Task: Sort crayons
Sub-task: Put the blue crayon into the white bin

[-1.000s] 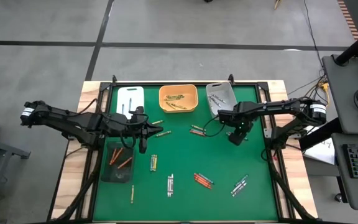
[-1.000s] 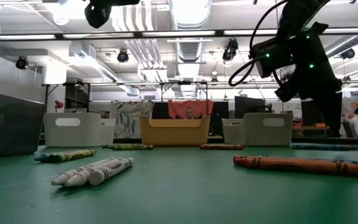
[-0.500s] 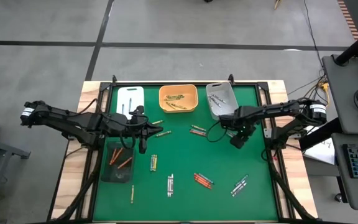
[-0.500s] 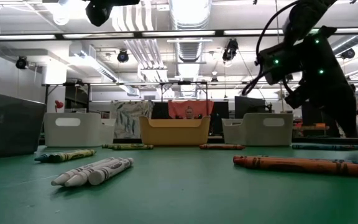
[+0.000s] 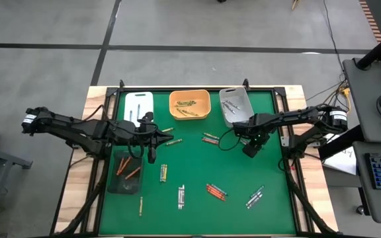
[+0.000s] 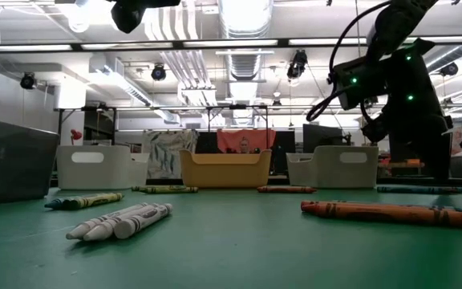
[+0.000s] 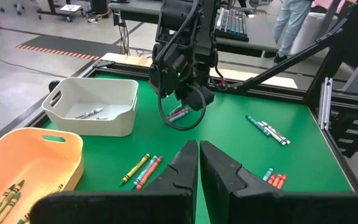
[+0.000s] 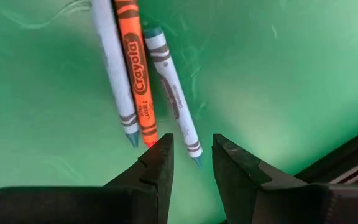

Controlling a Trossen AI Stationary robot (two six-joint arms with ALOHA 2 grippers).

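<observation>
Crayons lie in small groups on the green table (image 5: 197, 165): three white ones (image 6: 123, 221), several orange ones (image 5: 215, 192), and a group (image 5: 210, 139) near the middle. My right gripper (image 5: 250, 149) hangs open over three crayons (image 8: 143, 81), two blue-grey and one orange. Their tips lie just ahead of its fingers (image 8: 160, 165); these crayons also show in the left wrist view (image 7: 178, 114). My left gripper (image 7: 198, 163) is shut and empty, beside a few crayons (image 5: 170, 141) left of the middle.
A white tray (image 5: 138, 106), an orange tray (image 5: 190, 104) with olive crayons and a grey-white tray (image 5: 235, 104) with a few crayons stand along the far edge. A dark tray (image 5: 126, 172) with red-orange crayons stands at the left. A person (image 7: 291, 25) stands beyond the table.
My right gripper has gone a little toward the table's near edge, over the three crayons.
</observation>
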